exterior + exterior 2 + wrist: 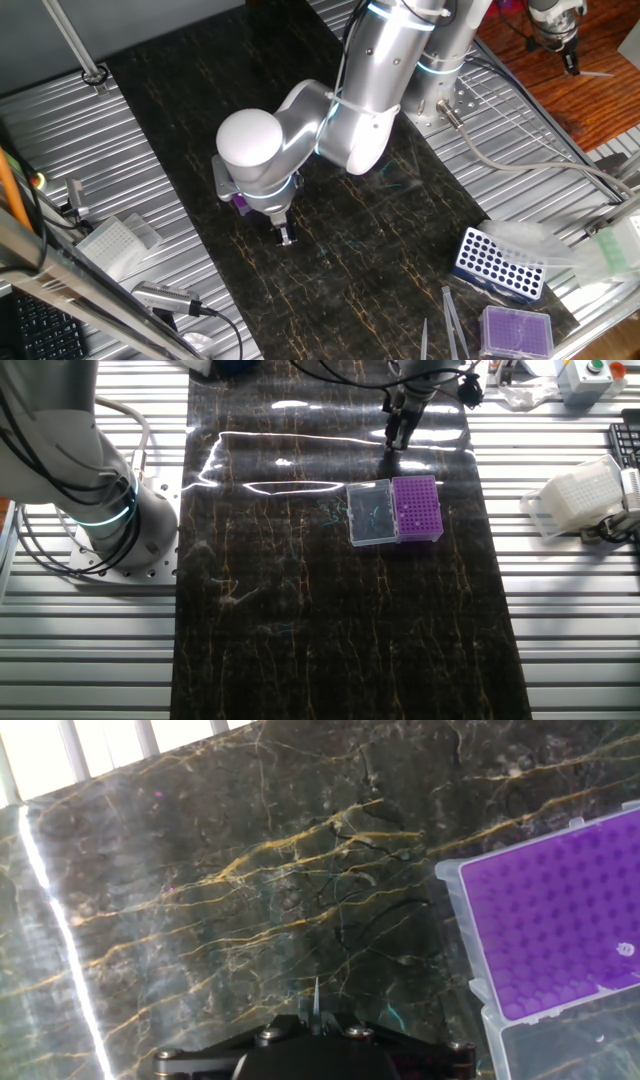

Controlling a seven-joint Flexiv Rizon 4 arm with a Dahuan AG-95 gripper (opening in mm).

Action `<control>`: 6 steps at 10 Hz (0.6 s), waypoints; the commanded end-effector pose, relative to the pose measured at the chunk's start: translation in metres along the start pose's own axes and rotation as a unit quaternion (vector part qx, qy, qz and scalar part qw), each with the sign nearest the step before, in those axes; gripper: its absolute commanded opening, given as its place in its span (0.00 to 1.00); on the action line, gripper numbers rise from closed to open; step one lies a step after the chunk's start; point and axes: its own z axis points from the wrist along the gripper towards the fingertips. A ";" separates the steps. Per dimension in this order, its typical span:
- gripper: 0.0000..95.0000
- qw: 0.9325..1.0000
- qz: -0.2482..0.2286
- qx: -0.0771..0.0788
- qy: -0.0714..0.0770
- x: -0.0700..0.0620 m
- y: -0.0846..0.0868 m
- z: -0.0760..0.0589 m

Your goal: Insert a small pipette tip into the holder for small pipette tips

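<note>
My gripper [316, 1018] is shut on the small pipette tip [316, 992], a thin clear needle that sticks out from between the closed fingers. It hangs over the dark marble mat, left of the holder for small pipette tips [560, 920] in the hand view and apart from it. The holder is a deep-purple rack [417, 508] with its clear lid [370, 513] lying open beside it. In the other fixed view the gripper [397, 440] is just beyond the rack's far side. In one fixed view the arm hides most of the holder [241, 203]; the gripper [286, 238] points down at the mat.
A blue-and-white rack [498, 262] and a paler lilac rack [516, 330] stand at the mat's right corner, with tweezers [450, 315] beside them. A white tip box [580, 495] sits on the ribbed metal table. The robot base [100, 510] stands left of the mat.
</note>
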 end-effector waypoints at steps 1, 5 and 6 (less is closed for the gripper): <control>0.00 1.000 0.000 0.001 -0.001 0.000 0.000 0.000; 0.00 1.000 -0.017 -0.006 0.007 0.001 0.000 -0.026; 0.00 1.000 -0.023 -0.008 0.010 0.002 -0.001 -0.033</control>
